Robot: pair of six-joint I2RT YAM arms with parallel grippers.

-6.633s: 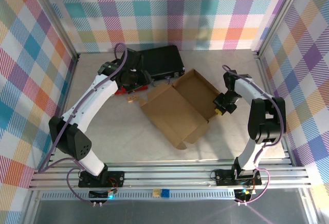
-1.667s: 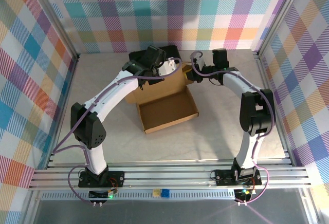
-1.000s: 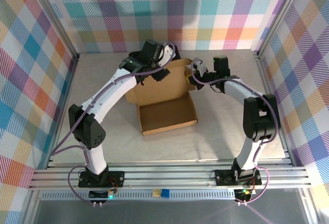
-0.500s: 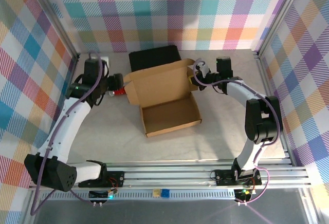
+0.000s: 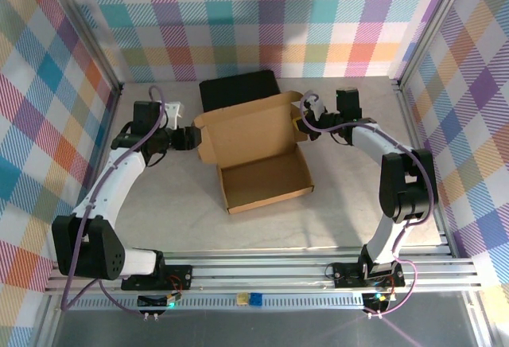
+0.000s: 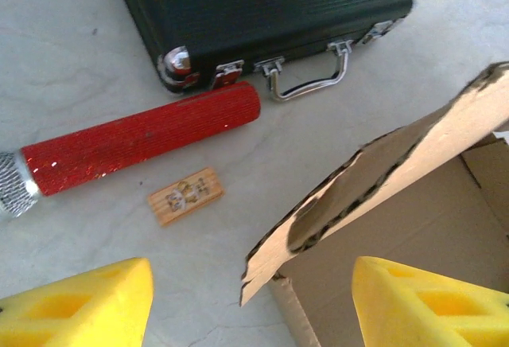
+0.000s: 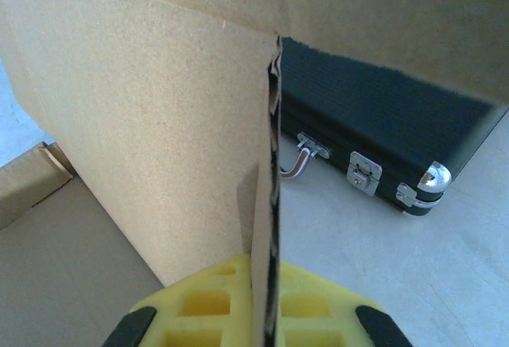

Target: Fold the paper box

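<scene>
Left gripper has neared the brown cardboard paper box at nine o'clock, fingers wide. Right gripper pinches its lid; closing remains.

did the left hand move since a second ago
Yes. The left hand swung left, from in front of the black case to beside the paper box's left flap.
</scene>
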